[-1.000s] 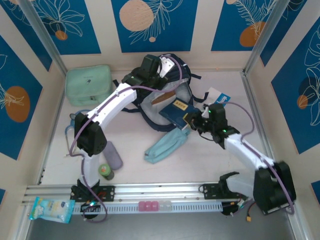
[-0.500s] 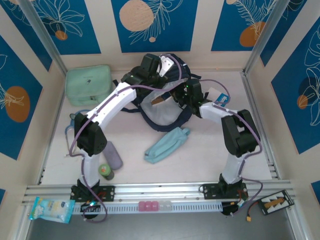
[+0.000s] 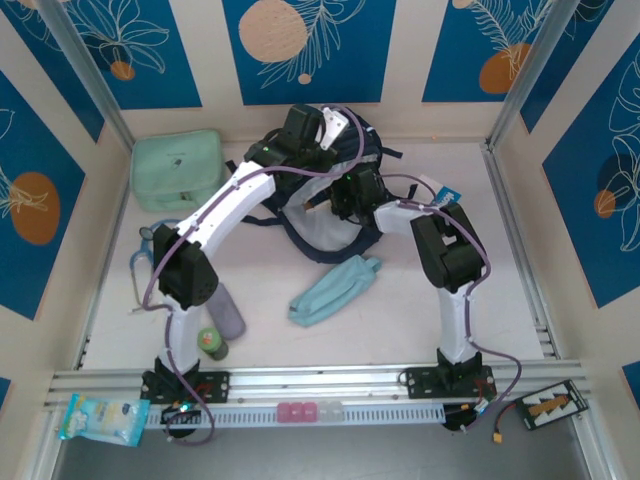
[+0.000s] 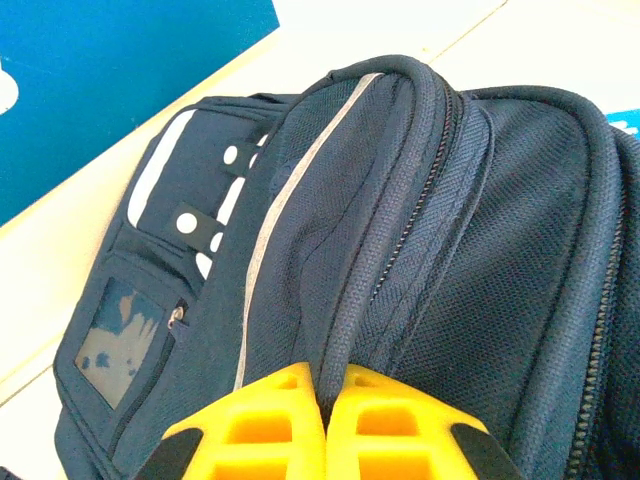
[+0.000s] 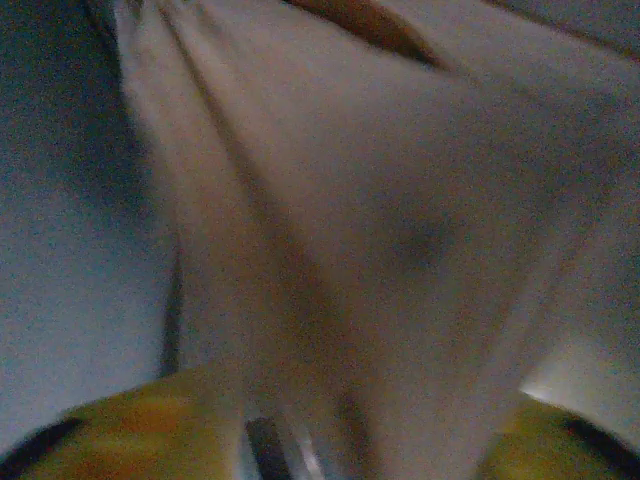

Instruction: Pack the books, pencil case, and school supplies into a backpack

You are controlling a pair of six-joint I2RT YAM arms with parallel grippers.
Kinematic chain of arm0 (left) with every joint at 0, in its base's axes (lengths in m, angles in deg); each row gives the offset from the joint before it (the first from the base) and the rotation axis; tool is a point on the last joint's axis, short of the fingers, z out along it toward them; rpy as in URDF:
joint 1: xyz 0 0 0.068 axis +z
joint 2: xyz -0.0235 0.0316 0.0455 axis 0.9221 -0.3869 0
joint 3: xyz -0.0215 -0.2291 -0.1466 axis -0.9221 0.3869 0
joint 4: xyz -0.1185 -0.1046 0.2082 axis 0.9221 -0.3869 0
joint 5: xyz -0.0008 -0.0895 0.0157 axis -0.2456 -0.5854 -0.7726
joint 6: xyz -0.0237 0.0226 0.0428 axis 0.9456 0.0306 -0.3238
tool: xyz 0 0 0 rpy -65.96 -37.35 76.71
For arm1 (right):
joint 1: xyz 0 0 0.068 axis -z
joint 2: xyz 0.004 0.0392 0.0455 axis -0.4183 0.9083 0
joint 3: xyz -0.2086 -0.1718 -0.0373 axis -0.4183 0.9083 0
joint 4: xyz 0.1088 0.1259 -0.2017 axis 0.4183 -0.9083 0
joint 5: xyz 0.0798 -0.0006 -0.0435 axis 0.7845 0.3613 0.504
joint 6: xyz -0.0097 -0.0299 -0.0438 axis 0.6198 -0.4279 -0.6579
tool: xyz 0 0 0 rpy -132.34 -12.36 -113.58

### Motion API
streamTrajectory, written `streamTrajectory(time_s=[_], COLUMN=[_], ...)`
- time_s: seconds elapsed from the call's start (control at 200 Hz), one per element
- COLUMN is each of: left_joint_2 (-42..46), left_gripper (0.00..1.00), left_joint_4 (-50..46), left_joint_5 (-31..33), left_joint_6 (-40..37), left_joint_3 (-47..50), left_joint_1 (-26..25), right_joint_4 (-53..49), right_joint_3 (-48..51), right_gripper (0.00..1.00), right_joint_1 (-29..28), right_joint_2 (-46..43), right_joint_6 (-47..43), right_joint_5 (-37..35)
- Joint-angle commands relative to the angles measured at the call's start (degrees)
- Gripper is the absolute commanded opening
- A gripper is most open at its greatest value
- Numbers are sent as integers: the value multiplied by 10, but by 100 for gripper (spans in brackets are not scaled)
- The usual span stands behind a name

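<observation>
Backpack (image 3: 335, 250) lies at the far middle of the table (image 3: 500, 250), long axis running roughly far to near, mouth gaping upward and toward the arms so that the pale grey lining (image 3: 310, 228) is exposed. Inside the mouth, against the far side, a brown sliver of a book (image 3: 316, 203) shows. The right gripper (image 3: 338, 203) reaches into the same opening from the right; its wrist view is blurred, with the lining close ahead and a yellow finger (image 5: 150, 425) at each lower corner, and whether this claw is released or grasping cannot be told. The left gripper (image 3: 318, 148) is at the backpack's far upper edge; in its wrist view the gripper (image 4: 323, 385) is clenched on a raised ridge of navy fabric on the backpack (image 4: 470, 200), with the white-patched front pocket (image 4: 190, 250) to the left. Just near of the backpack the pencil case (image 3: 335, 288) lies slanted, near-left to far-right, its far end beside the rim. Further left, the purple case (image 3: 228, 310) lies beside the left arm, with a bottle (image 3: 212, 343) just near it. A green bag (image 3: 178, 170) sits at the far left.
</observation>
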Motion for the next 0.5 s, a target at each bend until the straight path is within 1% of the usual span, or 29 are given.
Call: streamTrajectory(time_s=[0.0, 0.025, 0.05, 0.085, 0.22, 0.345, 0.425, 0.495], left_joint_2=[4, 3, 1, 0, -6, -7, -8, -5], left_gripper=[0, 0, 0, 0, 0, 0, 0, 0], left_joint_4=[63, 64, 67, 69, 75, 73, 71, 70], left_joint_5=[-16, -17, -17, -18, -20, -18, -19, -23], left_joint_6=[22, 23, 26, 29, 37, 41, 42, 36], left_joint_3=[-46, -47, -47, -48, -50, -49, -44, -31], left_joint_1=[2, 3, 3, 4, 6, 11, 14, 15], right_joint_4=[-14, -18, -22, -30, -45, -53, -91, -146], right_joint_3=[35, 44, 51, 62, 103, 142, 161, 178], right_gripper=[66, 73, 77, 79, 79, 76, 72, 70], right_joint_1=[13, 16, 18, 22, 29, 39, 48, 61], right_joint_2=[-68, -81, -92, -108, -165, -213, -249, -291], right_joint_6=[30, 34, 36, 42, 54, 71, 49, 5], right_joint_5=[24, 29, 33, 40, 60, 92, 121, 130])
